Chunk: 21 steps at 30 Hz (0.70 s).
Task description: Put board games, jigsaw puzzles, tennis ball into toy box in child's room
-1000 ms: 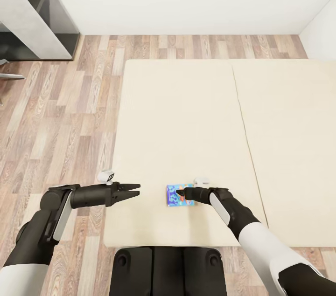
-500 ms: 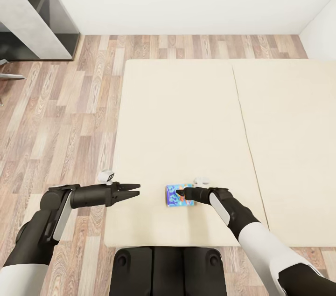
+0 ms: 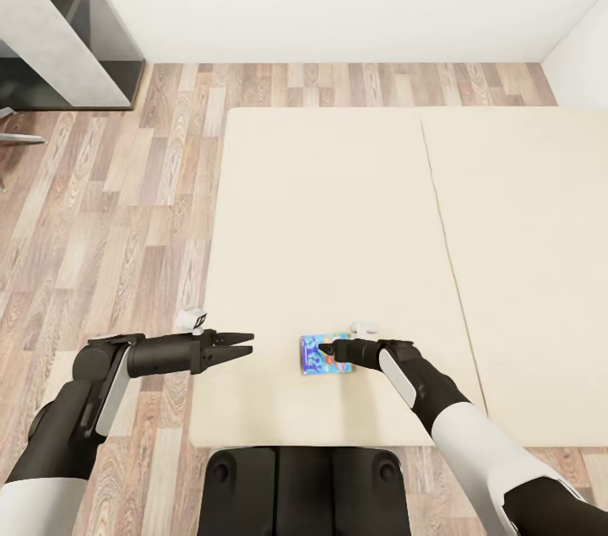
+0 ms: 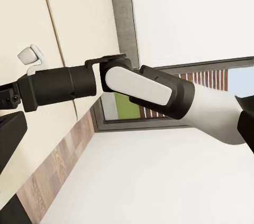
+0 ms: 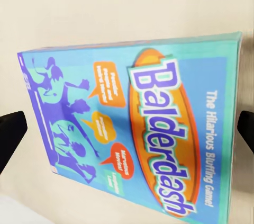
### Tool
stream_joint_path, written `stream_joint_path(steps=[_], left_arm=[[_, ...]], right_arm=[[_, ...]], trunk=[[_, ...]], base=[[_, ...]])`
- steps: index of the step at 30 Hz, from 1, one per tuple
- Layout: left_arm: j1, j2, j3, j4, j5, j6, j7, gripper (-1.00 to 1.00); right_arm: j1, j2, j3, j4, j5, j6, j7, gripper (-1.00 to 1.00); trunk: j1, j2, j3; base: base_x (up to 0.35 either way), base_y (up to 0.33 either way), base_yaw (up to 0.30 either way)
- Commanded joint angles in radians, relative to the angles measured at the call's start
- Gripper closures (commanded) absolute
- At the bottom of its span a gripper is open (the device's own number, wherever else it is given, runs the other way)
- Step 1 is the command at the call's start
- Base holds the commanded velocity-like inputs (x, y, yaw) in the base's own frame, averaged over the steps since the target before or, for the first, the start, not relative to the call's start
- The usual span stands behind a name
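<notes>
A blue Balderdash board game (image 3: 314,355) lies flat on the cream bed (image 3: 338,207) near its front edge. My right gripper (image 3: 328,349) hangs low over the box, open. In the right wrist view the game's cover (image 5: 132,128) lies between the two dark fingertips (image 5: 10,134), which stand at its opposite edges, apart from it. My left gripper (image 3: 245,343) is open and empty, held over the bed's left front corner and pointing toward the game. The left wrist view looks along the bed at my right forearm (image 4: 137,86). The toy box, puzzles and tennis ball are out of view.
The bed is two mattresses with a seam (image 3: 443,215) between them. Wooden floor (image 3: 127,207) runs along its left side and behind it. A grey shelf unit (image 3: 59,21) stands at the back left against the white wall. My base (image 3: 304,489) touches the bed's front edge.
</notes>
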State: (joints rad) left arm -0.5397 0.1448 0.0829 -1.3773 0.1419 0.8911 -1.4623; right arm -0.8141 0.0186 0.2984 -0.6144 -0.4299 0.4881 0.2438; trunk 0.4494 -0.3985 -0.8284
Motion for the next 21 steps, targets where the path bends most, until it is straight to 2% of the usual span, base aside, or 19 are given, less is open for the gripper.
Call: stream_joint_path(steps=[1,21], left_arm=[[0.000,0.001,0.000,0.000,0.001,0.010,-0.003,-1.00],[0.000,0.001,0.000,0.000,0.001,0.010,-0.003,-1.00]], right_arm=[[0.000,0.000,0.001,-0.001,-0.003,0.004,0.000,-1.00],[0.000,0.000,0.001,-0.001,-0.003,0.004,0.002,-1.00]], trunk=[[0.001,-0.002,-0.001],[0.001,-0.002,-0.001]], base=[[0.000,0.068,0.000],[0.000,0.090,0.000]])
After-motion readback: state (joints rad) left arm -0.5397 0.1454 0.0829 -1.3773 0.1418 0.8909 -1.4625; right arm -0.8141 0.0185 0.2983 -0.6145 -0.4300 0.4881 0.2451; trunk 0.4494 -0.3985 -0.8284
